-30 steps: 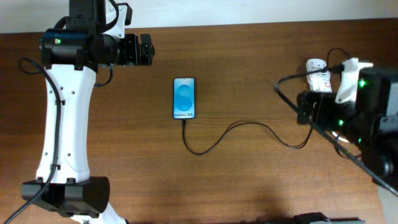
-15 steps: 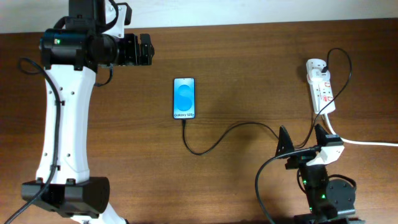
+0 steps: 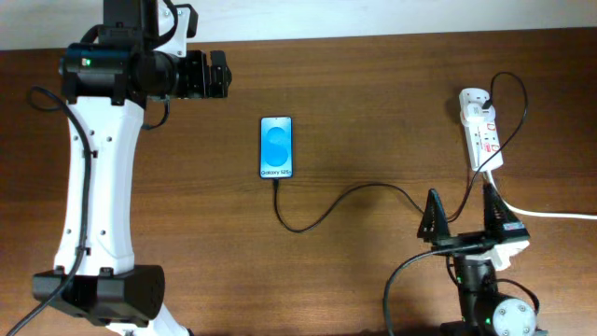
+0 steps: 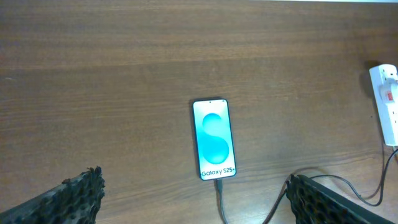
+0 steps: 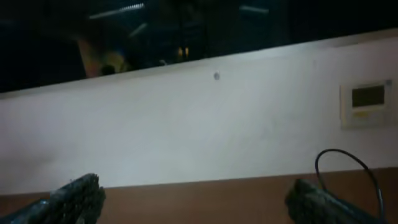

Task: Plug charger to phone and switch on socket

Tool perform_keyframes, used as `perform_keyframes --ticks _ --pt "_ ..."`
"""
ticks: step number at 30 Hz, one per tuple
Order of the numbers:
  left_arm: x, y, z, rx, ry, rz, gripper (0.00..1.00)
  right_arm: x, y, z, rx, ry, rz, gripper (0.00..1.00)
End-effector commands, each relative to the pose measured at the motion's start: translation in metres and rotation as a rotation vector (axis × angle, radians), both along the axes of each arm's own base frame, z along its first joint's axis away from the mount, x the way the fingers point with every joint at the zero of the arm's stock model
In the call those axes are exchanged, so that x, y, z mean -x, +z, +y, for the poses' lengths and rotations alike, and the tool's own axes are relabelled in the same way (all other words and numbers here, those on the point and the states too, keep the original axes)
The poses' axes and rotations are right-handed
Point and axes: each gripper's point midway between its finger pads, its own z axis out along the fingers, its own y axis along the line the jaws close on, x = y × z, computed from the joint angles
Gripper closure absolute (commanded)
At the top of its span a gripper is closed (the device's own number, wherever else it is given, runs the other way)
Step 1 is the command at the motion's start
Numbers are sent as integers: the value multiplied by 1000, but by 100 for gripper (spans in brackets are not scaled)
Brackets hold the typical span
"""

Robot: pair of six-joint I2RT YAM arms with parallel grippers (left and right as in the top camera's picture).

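The brown wooden table [image 3: 373, 112] carries the phone [image 3: 277, 147], flat with its screen up. The charger [image 3: 345, 196] curls from its lower edge, seemingly plugged in, toward the socket [image 3: 481, 131] at the right, near the white cord [image 3: 560, 216].

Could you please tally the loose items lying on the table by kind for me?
phone: 1
charger cable: 1
power strip: 1
Total: 3
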Motion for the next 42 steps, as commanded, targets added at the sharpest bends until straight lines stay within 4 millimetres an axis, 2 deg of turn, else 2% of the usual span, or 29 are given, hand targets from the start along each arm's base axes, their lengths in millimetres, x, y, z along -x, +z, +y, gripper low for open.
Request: perform_keyframes --ticks 1,2,5,6,7,9,10,30,31,33,34,40,42 --pt "3 14 1 -5 -12 -39 1 -2 -11 3 -11 15 -23 2" --pt "3 14 0 -5 -12 -39 1 -2 -12 3 -10 14 -18 2" --pt "3 14 1 -5 -12 -39 1 -9 -37 3 -1 14 87 2" --pt "3 14 1 -5 -12 -40 1 -11 -48 3 3 14 132 2" --pt "3 14 1 -5 -12 -39 1 -14 -71 4 11 14 227 2" --pt "3 14 1 -5 -12 -39 1 -14 -103 4 22 13 357 2" --pt "3 14 0 -5 -12 -39 1 -14 -108 4 24 13 375 2" --pt "6 10 1 -7 -12 -25 1 -14 -108 4 24 13 375 1" --pt "9 5 1 -8 -12 -9 1 -14 -108 4 24 13 375 2" --pt "35 -25 18 -88 36 72 1 -14 -108 4 23 13 375 2" --pt "46 -34 23 -110 47 87 1 -14 -108 4 24 13 375 2" --pt "97 -79 32 -110 66 -52 1 -14 -108 4 24 13 375 2" --pt "107 -92 35 -110 78 -132 1 -14 -108 4 24 13 375 2"
